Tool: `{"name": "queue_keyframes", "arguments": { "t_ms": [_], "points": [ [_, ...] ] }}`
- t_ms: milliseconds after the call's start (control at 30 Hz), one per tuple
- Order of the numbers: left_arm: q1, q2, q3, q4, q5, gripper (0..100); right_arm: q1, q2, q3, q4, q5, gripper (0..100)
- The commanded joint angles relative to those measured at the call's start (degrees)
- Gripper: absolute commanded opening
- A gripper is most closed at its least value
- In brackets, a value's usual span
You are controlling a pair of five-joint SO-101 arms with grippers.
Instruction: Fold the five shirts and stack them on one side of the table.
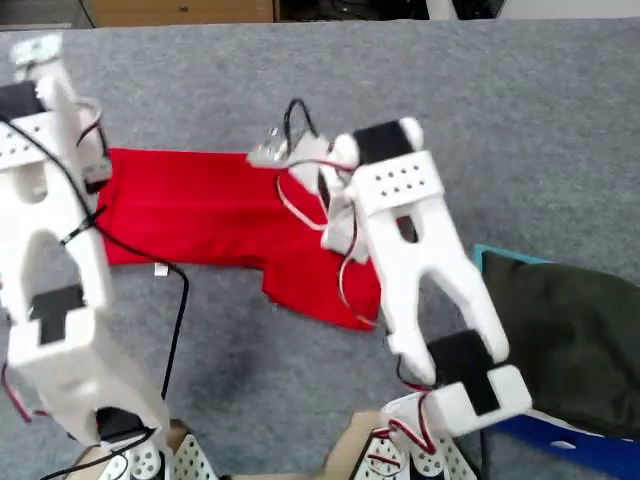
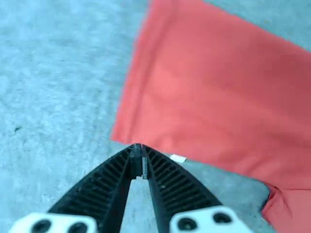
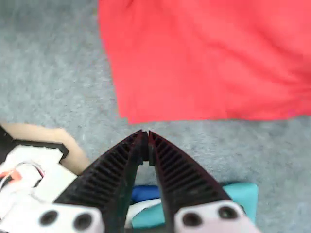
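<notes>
A red shirt [image 1: 215, 220] lies folded in half lengthwise on the grey table [image 1: 520, 130], left of centre. My left arm [image 1: 50, 250] stands over the shirt's left end. In the left wrist view my left gripper [image 2: 137, 149] is shut and holds nothing; its tips hang just off the red shirt's [image 2: 218, 97] edge, near a small white tag [image 2: 178, 158]. My right arm [image 1: 410, 230] stands over the shirt's right part. My right gripper [image 3: 145, 134] is shut and holds nothing, just off the edge of the red shirt [image 3: 204, 58].
A stack of folded shirts sits at the table's right edge: a dark green one [image 1: 570, 340] on top, teal [image 1: 490, 258] and blue [image 1: 560, 440] beneath. Teal cloth [image 3: 240, 194] shows behind my right gripper. Cardboard [image 3: 53, 138] lies by the arm bases.
</notes>
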Motion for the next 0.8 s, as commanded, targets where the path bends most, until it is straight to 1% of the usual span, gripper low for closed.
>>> {"name": "queue_keyframes", "arguments": {
  "t_ms": [0, 100, 167, 200, 300, 333, 367, 500, 767],
  "points": [
    [-4.66, -7.69, 19.43, -13.54, 0.44, 2, -2.77, -3.3, 6.99, -2.9, 1.58, 2.1],
    [-8.0, -9.45, 32.97, -24.44, 0.26, 2, -6.29, -2.59, 14.02, -7.82, 1.76, 2.3],
    [-9.85, -9.45, 38.77, -29.98, 0.26, 2, -7.52, -2.59, 18.51, -12.57, 1.58, 3.4],
    [-10.81, -9.36, 41.05, -32.44, 0.35, 2, -7.69, -2.68, 20.26, -14.59, 1.14, 6.3],
    [-13.45, -9.36, 44.66, -38.59, 0.62, 2, -7.78, -2.33, 23.25, -18.29, 1.41, 20.3],
    [-14.33, -9.36, 44.66, -39.56, 0.7, 2, -7.78, -2.33, 23.6, -18.81, 1.49, 23.5],
    [-15.21, -9.36, 44.66, -40.18, 0.7, 2, -8.04, -2.33, 23.69, -18.9, 1.58, 24.6],
    [-17.32, -9.27, 45.1, -43.34, 0.79, 2, -11.38, -2.24, 24.84, -19.34, 1.58, 22.7],
    [-17.05, -9.19, 45.89, -43.96, 0.79, 2, -16.31, -2.24, 33.63, -26.73, 1.14, 22.8]
  ]
}}
